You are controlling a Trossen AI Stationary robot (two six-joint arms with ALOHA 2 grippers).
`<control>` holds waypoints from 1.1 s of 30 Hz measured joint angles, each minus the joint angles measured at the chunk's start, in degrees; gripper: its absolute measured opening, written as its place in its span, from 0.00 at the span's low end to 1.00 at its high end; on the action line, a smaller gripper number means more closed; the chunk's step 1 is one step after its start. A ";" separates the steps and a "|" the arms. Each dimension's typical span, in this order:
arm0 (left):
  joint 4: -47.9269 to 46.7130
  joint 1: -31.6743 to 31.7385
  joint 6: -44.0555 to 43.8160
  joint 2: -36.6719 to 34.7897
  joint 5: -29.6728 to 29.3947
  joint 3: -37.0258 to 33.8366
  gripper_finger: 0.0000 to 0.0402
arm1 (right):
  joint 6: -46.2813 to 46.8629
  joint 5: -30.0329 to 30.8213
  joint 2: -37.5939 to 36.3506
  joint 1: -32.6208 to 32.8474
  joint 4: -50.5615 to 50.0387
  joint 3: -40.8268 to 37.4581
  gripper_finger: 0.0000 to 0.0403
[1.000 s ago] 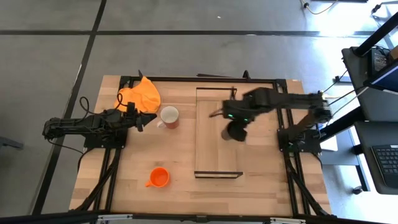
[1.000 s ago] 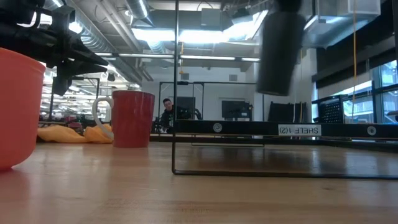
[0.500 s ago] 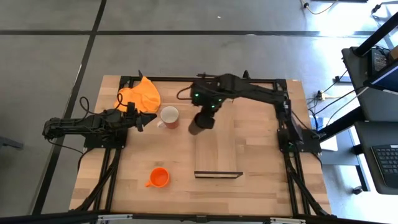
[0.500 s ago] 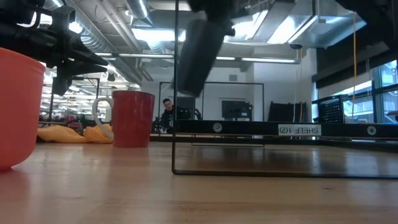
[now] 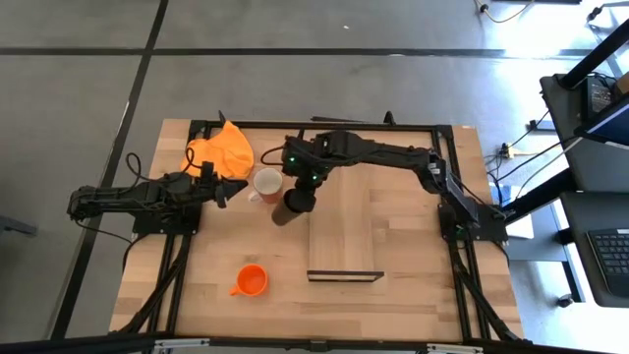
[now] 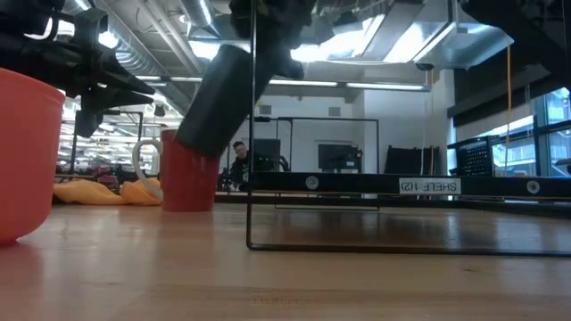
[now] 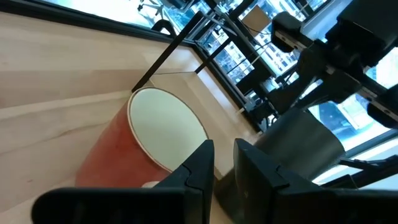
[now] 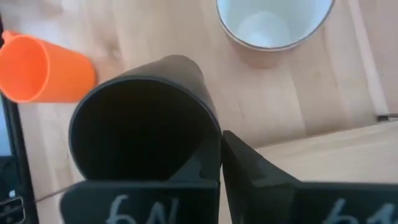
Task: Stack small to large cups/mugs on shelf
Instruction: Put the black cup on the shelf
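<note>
My right gripper (image 5: 301, 183) is shut on the black mug (image 5: 292, 205), holding it tilted in the air just right of the red mug (image 5: 267, 184) and off the shelf's left edge. The red mug with its white inside (image 8: 270, 22) stands upright on the tabletop. The small orange mug (image 5: 251, 281) sits on the table nearer the front. The shelf (image 5: 344, 221) is a long light board standing on black end frames (image 6: 252, 178). My left gripper (image 5: 236, 188) waits slightly open, just left of the red mug (image 7: 168, 127). My right gripper holds the black mug by its rim wall (image 8: 214, 134), one finger (image 8: 199, 168) inside the opening and the other (image 8: 252, 168) outside. The fingers come from above. The mug (image 6: 219, 98) is lifted clear and hangs tilted, its base swung toward the table's left.
An orange cloth (image 5: 224, 149) lies bunched at the far left of the table, behind the left gripper. Bare tabletop lies between the orange mug and the shelf's near end (image 5: 344, 277). Black frame rails (image 5: 324, 125) border the table.
My right gripper has carried the black mug from over the shelf toward the table's left, past the shelf's left edge to beside the red mug, and somewhat lower. The mug has tipped from upright to a clear slant. The left arm has kept still.
</note>
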 joint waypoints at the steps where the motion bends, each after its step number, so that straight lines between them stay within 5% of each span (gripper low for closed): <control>1: -0.04 -0.02 -0.02 0.00 0.00 0.00 0.14 | 0.01 0.20 0.56 -0.02 0.13 0.00 0.01; 33: -0.22 -0.01 0.18 0.00 -0.01 0.00 0.14 | 0.60 6.12 6.86 -1.60 1.63 -0.07 0.01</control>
